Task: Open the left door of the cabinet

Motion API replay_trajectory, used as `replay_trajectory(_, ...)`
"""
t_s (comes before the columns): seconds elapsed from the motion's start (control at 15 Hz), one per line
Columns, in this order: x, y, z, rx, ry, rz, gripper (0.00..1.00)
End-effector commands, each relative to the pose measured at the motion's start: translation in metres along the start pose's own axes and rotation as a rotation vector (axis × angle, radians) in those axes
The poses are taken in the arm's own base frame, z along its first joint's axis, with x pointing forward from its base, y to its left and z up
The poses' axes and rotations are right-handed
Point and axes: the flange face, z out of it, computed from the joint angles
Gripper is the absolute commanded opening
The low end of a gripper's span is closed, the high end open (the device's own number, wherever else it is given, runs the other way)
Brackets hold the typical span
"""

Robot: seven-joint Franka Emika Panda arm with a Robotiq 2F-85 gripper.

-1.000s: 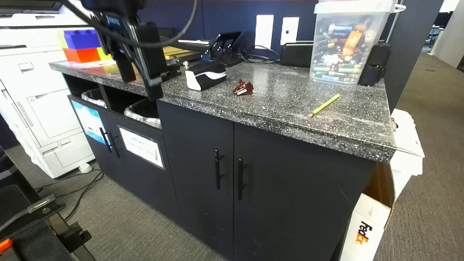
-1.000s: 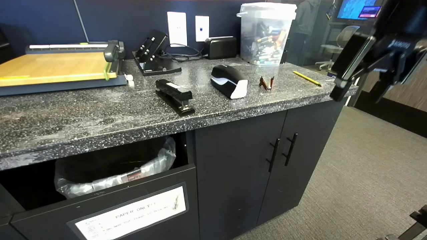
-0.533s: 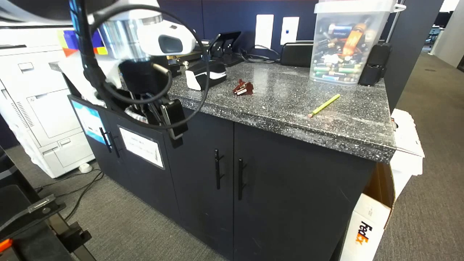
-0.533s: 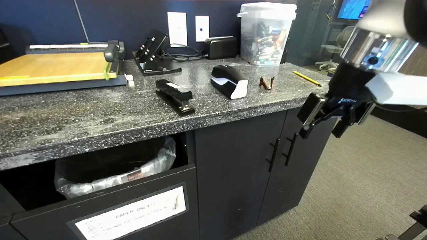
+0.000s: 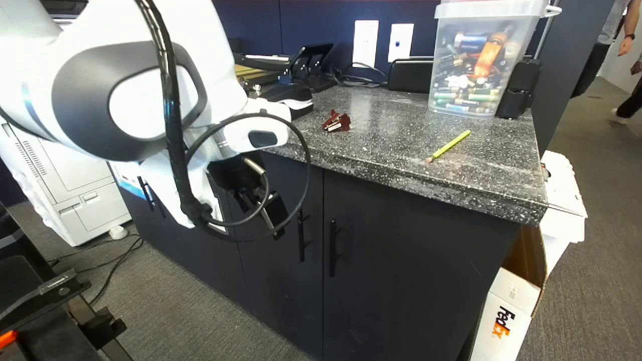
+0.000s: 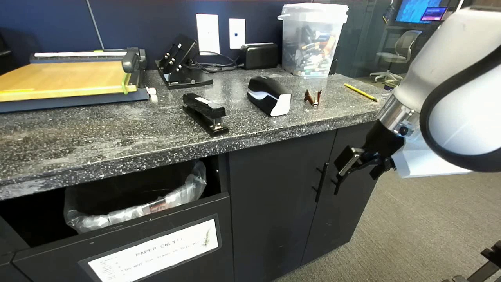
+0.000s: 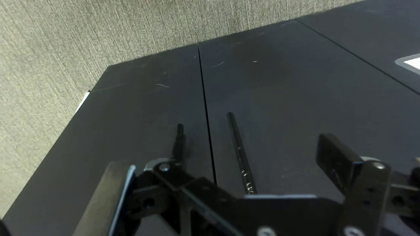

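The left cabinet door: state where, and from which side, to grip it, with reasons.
Probably the middle of its bar handle, from straight in front, one jaw each side: the bar is slim, upright and stands off the left door, leaving a gap behind. The twin handle is close, so centre carefully.

An office: a boxy white printer (image 5: 75, 173) stands near a long dark charcoal cabinet (image 6: 272, 207), whose speckled grey granite surface (image 6: 133, 127) carries a yellow-boarded paper trimmer (image 6: 70, 76) and a slim black stapler (image 6: 204, 111); its front bears a white rectangular "PAPER ONLY!!" sign (image 6: 156, 252).
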Motion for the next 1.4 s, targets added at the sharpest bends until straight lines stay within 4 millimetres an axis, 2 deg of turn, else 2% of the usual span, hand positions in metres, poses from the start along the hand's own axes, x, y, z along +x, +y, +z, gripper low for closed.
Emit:
replay_trajectory(0.0,0.006,-0.002,0.029,-0.003,0.086,0.016,1.00)
replay_trajectory(0.13,0.007,-0.005,0.042,-0.002,0.106,0.028,1.00)
replay_trajectory(0.53,0.024,-0.032,0.074,0.001,0.175,0.052,1.00)
replay_trajectory(0.93,0.038,-0.033,0.090,-0.033,0.243,0.041,1.00)
replay_trajectory(1.0,0.041,-0.034,0.092,-0.034,0.255,0.039,0.75)
replay_trajectory(1.07,0.043,-0.036,0.093,-0.034,0.264,0.038,0.72)
replay_trajectory(1.33,0.043,-0.041,0.102,-0.037,0.289,0.024,0.42)
